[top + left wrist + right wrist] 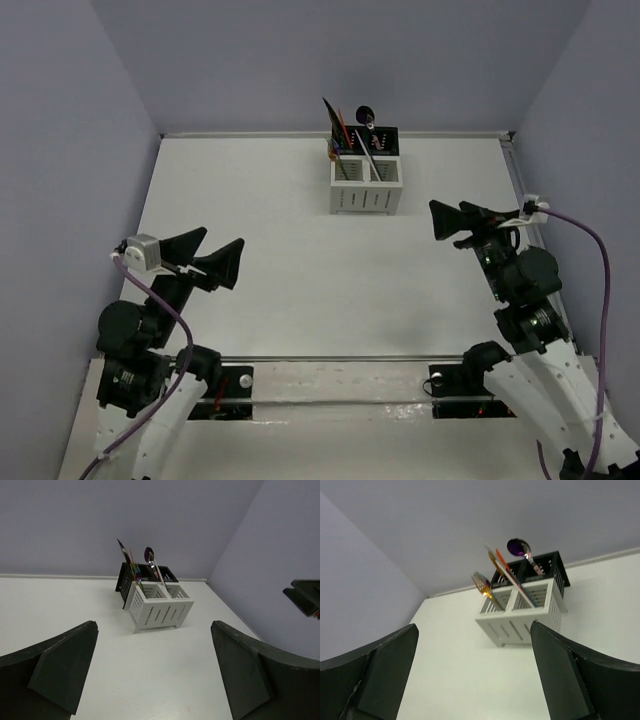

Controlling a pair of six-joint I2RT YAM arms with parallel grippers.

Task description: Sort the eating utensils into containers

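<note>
Table point(300, 290): white, walled in pale lilac; the containers stand at its far edge, about mid-width.
Left arm: on the near-left side of the containers, well apart from them.
Right arm: on the near-right side of the containers and closer to them than the left arm.
Containers point(366, 186): a joined block of four bins, with the two white slotted ones facing the arms and the two black ones behind.
Purple cables point(166, 302): seen only from the top, one looping along each arm.
Left gripper point(224, 238): fingers spread wide, nothing between them, pointing at the containers.
Right gripper point(450, 216): fingers spread wide and empty. The left wrist view catches one of its dark fingers at its right edge.
Eating utensils point(350, 135): all standing in the containers, leaning out over the rims. I cannot tell which bin each one sits in.
Spoon point(519, 546): purple iridescent bowl, one of the tallest things above the containers.
Orange-red handle point(503, 561): slants down into a black bin.
Gold fork head point(482, 582): juts out over the containers' white corner, clear only in the right wrist view.
</note>
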